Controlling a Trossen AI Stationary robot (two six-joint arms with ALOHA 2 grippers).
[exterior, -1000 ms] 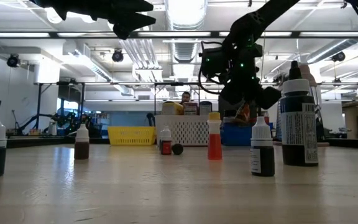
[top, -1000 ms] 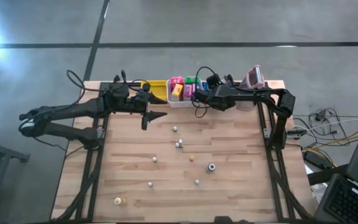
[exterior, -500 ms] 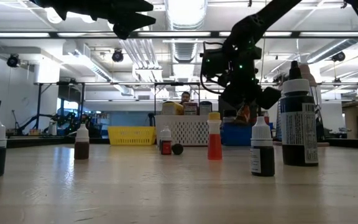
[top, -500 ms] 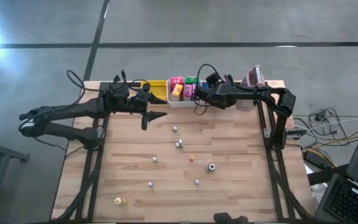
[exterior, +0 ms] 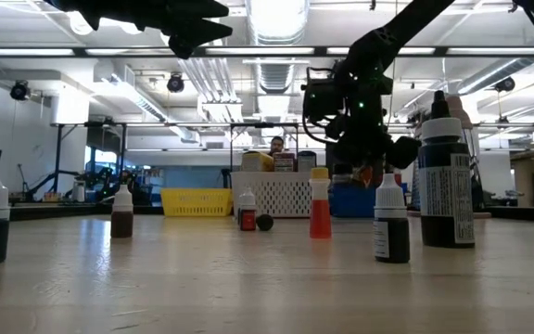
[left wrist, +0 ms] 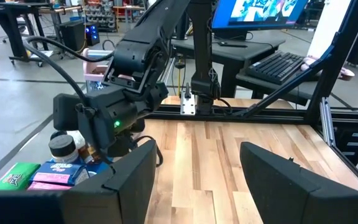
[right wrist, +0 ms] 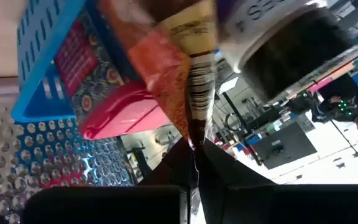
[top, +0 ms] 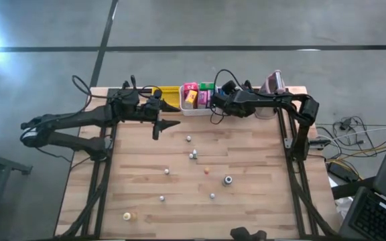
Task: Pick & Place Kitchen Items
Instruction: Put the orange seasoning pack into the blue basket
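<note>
At the far edge of a pale, plank-patterned wooden table (top: 246, 167), the right gripper (right wrist: 194, 146) is clenched on the crimped seam of a glossy orange-and-brown foil packet (right wrist: 179, 81), which it holds over the blue perforated plastic bin (right wrist: 48, 74). In the right wrist view the packet's barcode strip runs down into the pinch of the two dark fingers. A flat pink packet (right wrist: 120, 115) and a patterned red one lie in the bin behind it, and a dark round jar (right wrist: 291, 43) sits just beside the packet.

The left gripper (top: 168, 124) hangs above the table near the yellow slatted bin (top: 166, 94), its broad dark fingers (left wrist: 132, 180) spread apart and holding nothing; bare planks show between them.

The white lattice bin (top: 196, 107) between the yellow and blue ones holds upright pink, yellow and green packets (top: 191, 94). A pink-grey upright device (top: 273, 84) stands at the table's far right corner.

Across the open middle of the table, small dropper bottles stand well apart: a white-capped bottle (top: 188, 138), an orange-filled bottle (exterior: 320, 204), a dark-liquid bottle (exterior: 391, 218) and a tall dark labelled bottle (exterior: 446, 181). A small dark round piece (top: 228, 179) lies near the middle and a yellowish piece (top: 127, 215) near the front left. Wide bare wood lies between them and along the front edge.
</note>
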